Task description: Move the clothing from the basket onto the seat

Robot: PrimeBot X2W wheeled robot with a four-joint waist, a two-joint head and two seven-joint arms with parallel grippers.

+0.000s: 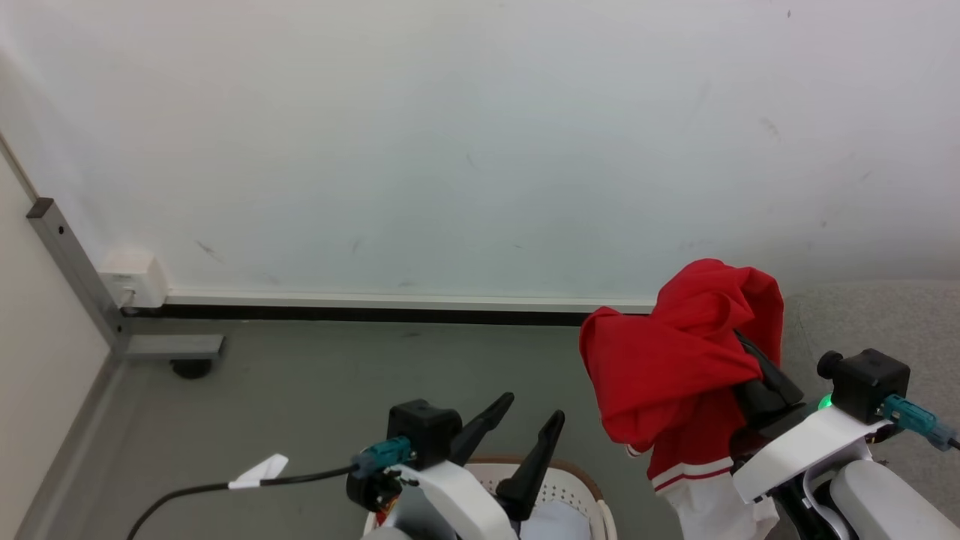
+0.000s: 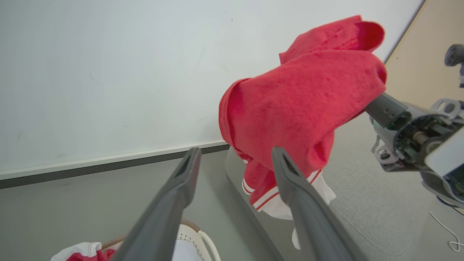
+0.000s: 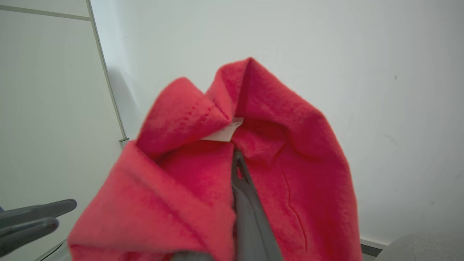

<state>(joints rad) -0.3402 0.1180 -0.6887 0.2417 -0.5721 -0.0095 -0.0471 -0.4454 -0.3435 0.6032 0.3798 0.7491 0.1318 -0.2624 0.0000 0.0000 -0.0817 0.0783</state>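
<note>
Grey upholstery is sitting off to our right: that's the seat (image 1: 885,322), and we're carrying toward it. Red garment (image 1: 675,367) next, white stripes and trim dangling at its hem. It's hanging in the air, draped over our right gripper (image 3: 238,166), right by the seat's end, and we're not able to tell whether it's over the cushion yet. In the right wrist view those two fingers are pressing together with fabric bunched all around them, so we're calling that a firm pinch on the garment.

Down low, the basket (image 1: 571,471) is sitting on the floor under our left arm. Our left gripper (image 1: 532,407) is hovering over it, fingers spread, holding nothing. Another red-and-white piece (image 2: 81,252) is lying in the basket, so we're judging this as mid-carry on one item with more to come.

Next move, as we're reading it: swinging the right arm over the cushion, lowering until the cloth is resting, then parting the fingers. That drape over them could be snagging on release.
</note>
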